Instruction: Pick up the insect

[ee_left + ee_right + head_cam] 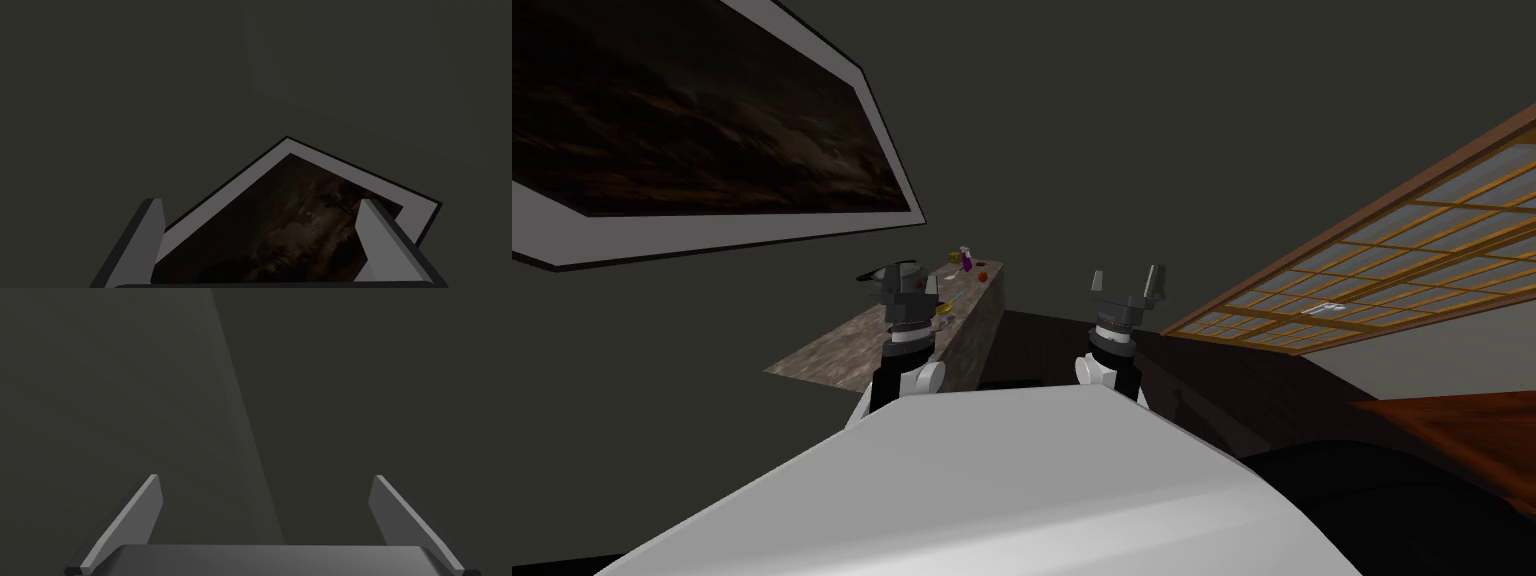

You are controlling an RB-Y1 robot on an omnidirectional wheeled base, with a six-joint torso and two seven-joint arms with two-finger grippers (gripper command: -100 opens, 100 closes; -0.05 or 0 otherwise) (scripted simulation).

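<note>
Several small things lie on the far end of a mottled stone-like counter [842,350]: a purple and white one [966,260], a yellow one [953,258], a small red one [982,277], and a yellowish one [944,310] beside my left wrist. They are too small to tell which is the insect. My left gripper [892,270] is raised above the counter, fingers open and empty [261,202]. My right gripper [1127,272] is held up to the right of the counter, off its edge, also open and empty [265,476].
The counter runs along a dark grey wall with a large framed dark picture [692,120] above it. A wood-latticed window [1392,270] is on the right. Dark floor [1212,390] lies beside the counter, and a reddish-brown surface [1462,430] is at the far right.
</note>
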